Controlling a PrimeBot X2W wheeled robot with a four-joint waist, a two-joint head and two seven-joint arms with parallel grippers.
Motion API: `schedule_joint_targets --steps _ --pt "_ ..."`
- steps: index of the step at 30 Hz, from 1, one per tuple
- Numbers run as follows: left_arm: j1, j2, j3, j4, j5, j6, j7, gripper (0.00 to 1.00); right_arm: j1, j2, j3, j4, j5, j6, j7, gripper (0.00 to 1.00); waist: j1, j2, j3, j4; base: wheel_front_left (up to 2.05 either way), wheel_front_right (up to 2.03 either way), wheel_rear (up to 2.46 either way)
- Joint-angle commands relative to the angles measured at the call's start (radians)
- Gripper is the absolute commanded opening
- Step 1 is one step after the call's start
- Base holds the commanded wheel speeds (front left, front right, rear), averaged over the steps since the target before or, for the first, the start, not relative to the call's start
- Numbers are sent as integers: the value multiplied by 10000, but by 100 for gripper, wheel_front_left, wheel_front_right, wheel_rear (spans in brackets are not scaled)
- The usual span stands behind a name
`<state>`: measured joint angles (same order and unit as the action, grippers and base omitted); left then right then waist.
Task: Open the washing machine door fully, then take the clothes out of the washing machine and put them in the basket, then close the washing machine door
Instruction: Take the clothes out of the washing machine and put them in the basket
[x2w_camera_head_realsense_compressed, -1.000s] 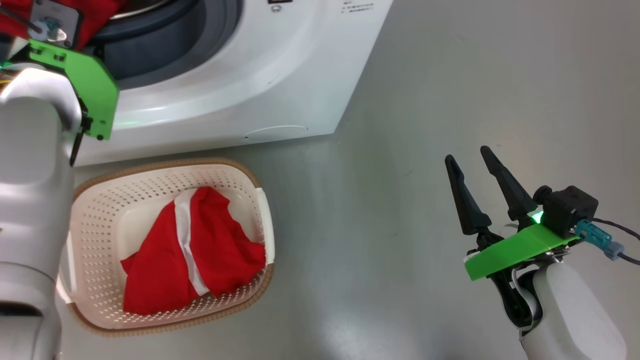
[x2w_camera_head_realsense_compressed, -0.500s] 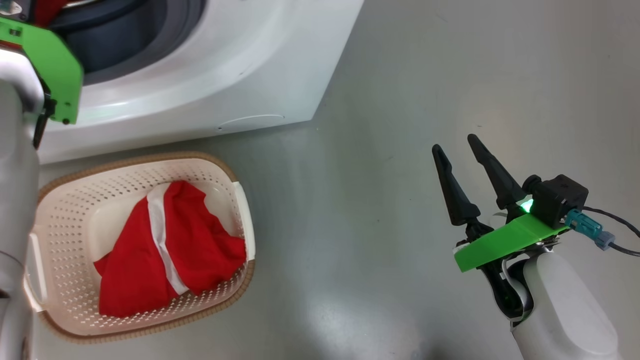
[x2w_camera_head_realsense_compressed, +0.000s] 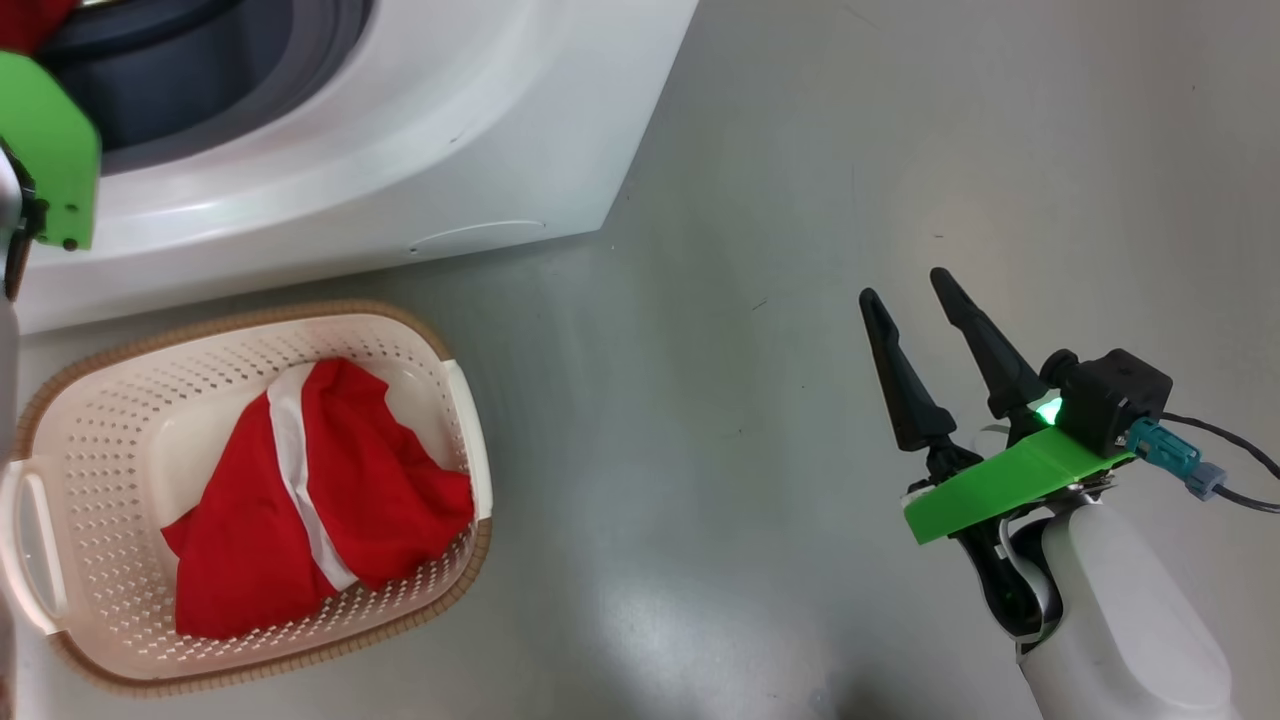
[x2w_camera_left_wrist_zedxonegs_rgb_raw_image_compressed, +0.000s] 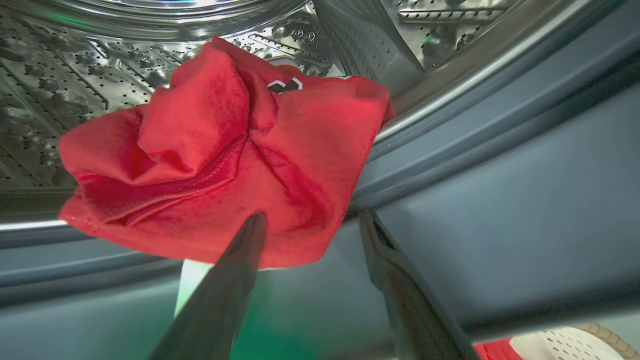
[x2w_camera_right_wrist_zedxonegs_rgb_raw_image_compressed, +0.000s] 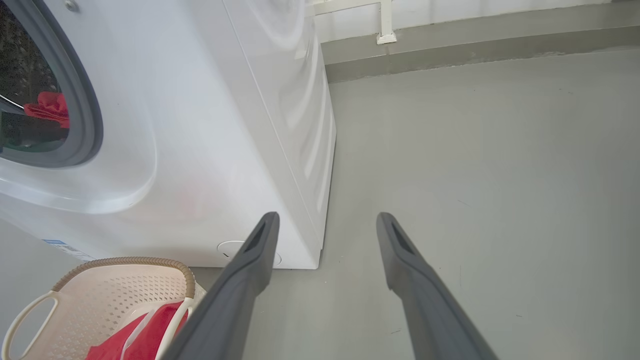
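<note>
Clothes: one crumpled red piece (x2w_camera_left_wrist_zedxonegs_rgb_raw_image_compressed: 225, 165) lies at the mouth of the drum (x2w_camera_left_wrist_zedxonegs_rgb_raw_image_compressed: 75, 75), its lower edge hanging over the grey gasket (x2w_camera_left_wrist_zedxonegs_rgb_raw_image_compressed: 475, 115). The left gripper (x2w_camera_left_wrist_zedxonegs_rgb_raw_image_compressed: 311, 216) points straight at it from just below, fingers spread wide and holding nothing. In the left wrist view one fingertip overlaps the cloth's lower edge and the other sits just beside its lower corner; whether either tip touches the cloth cannot be told.

A second piece (x2w_camera_head_realsense_compressed: 310, 500), red with a white stripe, lies bunched in the basket (x2w_camera_head_realsense_compressed: 120, 400), which stands on the floor (x2w_camera_head_realsense_compressed: 750, 450) just in front of the washer (x2w_camera_head_realsense_compressed: 400, 130). The right gripper (x2w_camera_head_realsense_compressed: 904, 284) hangs over bare floor, well apart from the basket and washer, its fingers parted and empty. From the right wrist view the red piece in the drum shows through the washer's round opening.
</note>
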<state>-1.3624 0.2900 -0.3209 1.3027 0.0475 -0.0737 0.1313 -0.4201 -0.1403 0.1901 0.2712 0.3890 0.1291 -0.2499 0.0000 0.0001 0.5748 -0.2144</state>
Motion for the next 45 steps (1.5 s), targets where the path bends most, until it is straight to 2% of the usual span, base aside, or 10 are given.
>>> schedule_joint_targets --steps 1,5,6,7,8,12,14,21,35,45 --pt "-259 531 50 -165 -50 124 -1 100 49 -39 188 -234 82 16 -118 100 0 -1 14 6 0 0 0" --pt "-317 606 12 -153 -111 150 -17 100 40 -23 163 -240 44 16 -118 100 0 -1 33 29 0 0 0" --pt "-319 607 -1 -150 -125 171 -17 93 38 -8 170 -237 33 16 -118 100 0 -1 29 35 0 0 0" --pt "-320 611 2 -148 -154 180 -11 69 30 5 183 -236 30 16 -118 100 0 -1 28 32 0 0 0" --pt "-323 626 -27 -146 -150 190 -14 50 18 16 197 -234 33 16 -118 100 0 -1 27 25 0 0 0" --pt "-344 650 -92 -139 -198 181 -60 19 -27 38 226 -248 47 16 -118 100 0 -1 32 11 0 0 0" --pt "-344 644 -126 -136 -221 189 -74 0 -38 48 222 -259 46 16 -118 100 0 -1 35 0 0 0 0" --pt "-351 516 -167 -130 -394 213 -288 0 -32 56 125 -261 33 16 -118 100 0 -1 7 16 0 0 0" --pt "349 -736 747 -141 -1821 307 -2468 0 293 -29 -81 -185 -25 16 -118 100 0 -1 -898 646 0 0 0" --pt "1714 -1431 1685 -518 -3128 -100 -3858 0 1049 -324 -318 -12 13 16 -118 100 0 -1 -2173 1198 0 0 0"
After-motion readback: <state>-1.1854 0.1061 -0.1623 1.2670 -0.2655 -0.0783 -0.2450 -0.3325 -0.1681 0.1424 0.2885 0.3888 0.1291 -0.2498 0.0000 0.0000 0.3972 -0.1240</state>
